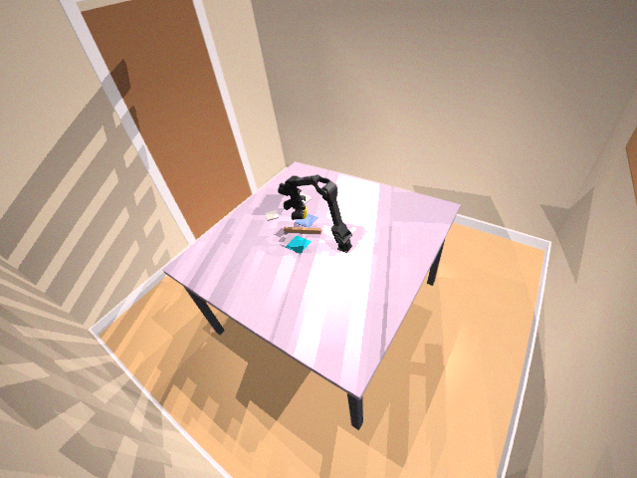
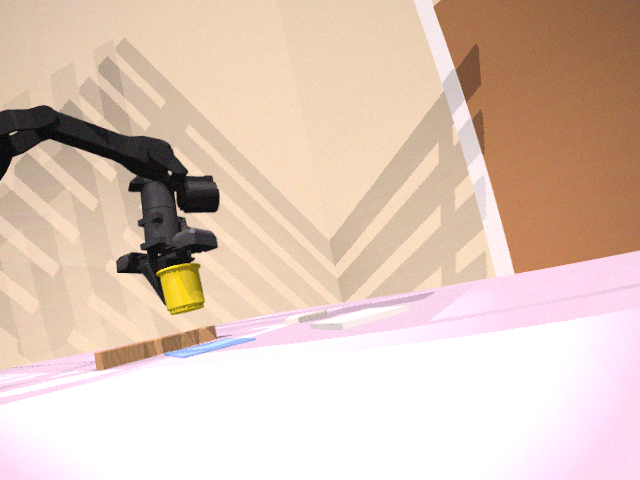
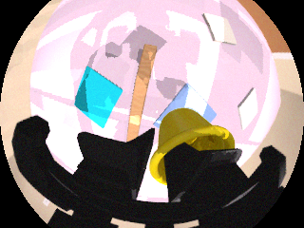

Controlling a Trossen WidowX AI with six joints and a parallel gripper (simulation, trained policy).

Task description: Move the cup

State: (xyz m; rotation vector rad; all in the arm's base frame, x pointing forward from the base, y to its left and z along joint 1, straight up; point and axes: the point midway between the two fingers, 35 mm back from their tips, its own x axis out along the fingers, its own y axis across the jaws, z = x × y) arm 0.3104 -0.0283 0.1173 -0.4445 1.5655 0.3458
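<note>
The yellow cup hangs in the air above the blue pad, mouth up and slightly tilted. My gripper is shut on the cup's wall, with one finger outside the cup and the other reaching over the rim into its mouth. The cyan pad lies on the other side of the wooden bar, with nothing on it. No marbles can be made out; the finger hides much of the cup's inside.
The wooden bar stands on the pink table between the two pads. A flat white tile and another white tile lie beyond the blue pad; both also show in the wrist view.
</note>
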